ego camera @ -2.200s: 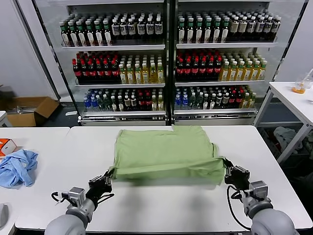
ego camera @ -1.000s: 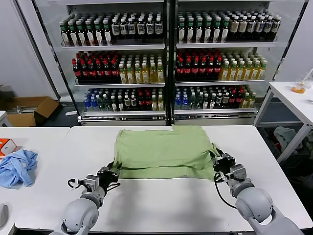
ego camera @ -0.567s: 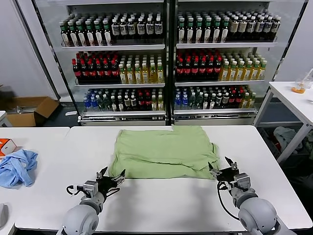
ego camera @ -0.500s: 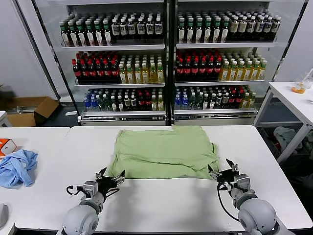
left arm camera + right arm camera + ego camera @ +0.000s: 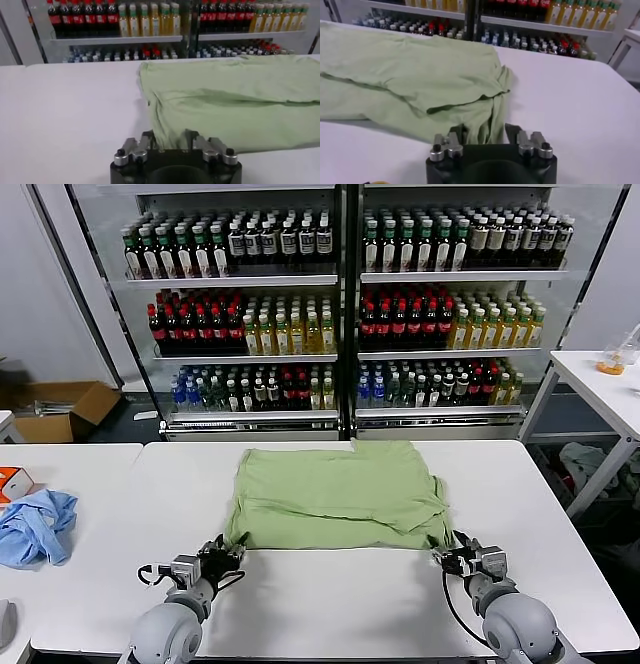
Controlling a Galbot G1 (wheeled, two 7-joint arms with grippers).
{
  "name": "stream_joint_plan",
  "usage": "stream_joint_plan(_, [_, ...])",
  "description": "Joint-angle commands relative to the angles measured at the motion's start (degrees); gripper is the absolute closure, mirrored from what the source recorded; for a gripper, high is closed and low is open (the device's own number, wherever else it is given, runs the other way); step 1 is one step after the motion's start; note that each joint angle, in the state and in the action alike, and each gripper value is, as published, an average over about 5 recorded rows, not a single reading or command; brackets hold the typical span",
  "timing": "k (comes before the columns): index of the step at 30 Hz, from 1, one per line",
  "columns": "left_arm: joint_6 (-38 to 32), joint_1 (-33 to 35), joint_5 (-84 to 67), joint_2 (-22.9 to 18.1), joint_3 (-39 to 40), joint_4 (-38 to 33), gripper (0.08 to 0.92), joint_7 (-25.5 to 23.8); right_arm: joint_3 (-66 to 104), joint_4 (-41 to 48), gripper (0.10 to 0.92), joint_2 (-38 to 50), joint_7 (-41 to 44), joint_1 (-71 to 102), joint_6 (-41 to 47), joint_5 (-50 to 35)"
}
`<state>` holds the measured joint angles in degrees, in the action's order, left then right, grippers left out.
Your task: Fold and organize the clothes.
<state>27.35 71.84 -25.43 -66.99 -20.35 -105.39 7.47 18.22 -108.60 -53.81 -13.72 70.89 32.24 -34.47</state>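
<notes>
The pale green shirt (image 5: 335, 489) lies folded into a rough rectangle on the white table (image 5: 330, 609); its collar, buttons and print are hidden. My left gripper (image 5: 228, 552) is low on the table at the shirt's near left corner, open, with the cloth edge between its fingers in the left wrist view (image 5: 170, 142). My right gripper (image 5: 452, 556) is at the near right corner, open, with the bunched sleeve between its fingers in the right wrist view (image 5: 485, 132). The shirt partly fills the left wrist view (image 5: 225, 95) and the right wrist view (image 5: 410, 70).
A light blue cloth (image 5: 35, 526) and an orange box (image 5: 12, 482) lie on the table to the left. Glass-door drink fridges (image 5: 340, 314) stand behind the table. A second white table (image 5: 605, 389) is at the right, a cardboard box (image 5: 60, 409) on the floor at the left.
Both grippers carried the near edge forward and laid it down, then opened and let go. Since then they have moved in against the shirt's near corners.
</notes>
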Motion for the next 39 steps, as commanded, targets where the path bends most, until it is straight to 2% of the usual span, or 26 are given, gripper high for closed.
stream_joint_plan(1, [0.01, 0.12, -1.05, 0.00, -0.15, 0.24, 0.771, -0.42, -0.19, 0.65, 0.638, -0.17, -0.13, 0.14, 0.84, -1.46])
stream_joint_plan(5, [0.13, 0.69, -3.37, 0.37, -0.75, -0.26, 0.867, -1.36, 0.30, -0.94, 0.760, -0.01, 0.07, 1.50, 0.75, -1.18])
stream_joint_plan(9, [0.62, 2.22, -5.59, 0.74, -1.57, -1.78, 0.887, -2.06, 1.16, -3.76, 0.864, 0.54, 0.19, 3.98, 0.55, -0.76])
stream_joint_plan(11, [0.74, 3.39, -5.95, 0.85, -2.02, -2.70, 0.889, -2.12, 1.75, -5.69, 0.890, 0.95, 0.24, 5.67, 0.47, -0.50])
stream_joint_plan(15, [0.86, 7.41, -6.01, 0.95, -3.10, -5.94, 0.894, -2.05, 3.16, -9.95, 0.895, 2.02, 0.20, 9.98, 0.38, 0.39])
stream_joint_plan(25, [1.34, 21.30, -2.82, 0.97, -6.94, -19.63, 0.899, -1.45, 9.73, -21.71, 0.895, 3.24, 0.08, 25.49, 0.21, 4.80])
stream_joint_plan(39, [2.55, 37.76, 3.05, -0.98, -11.15, -30.71, 0.906, -1.39, 16.34, -29.03, 0.895, 1.70, 1.60, 41.01, 0.86, 13.11])
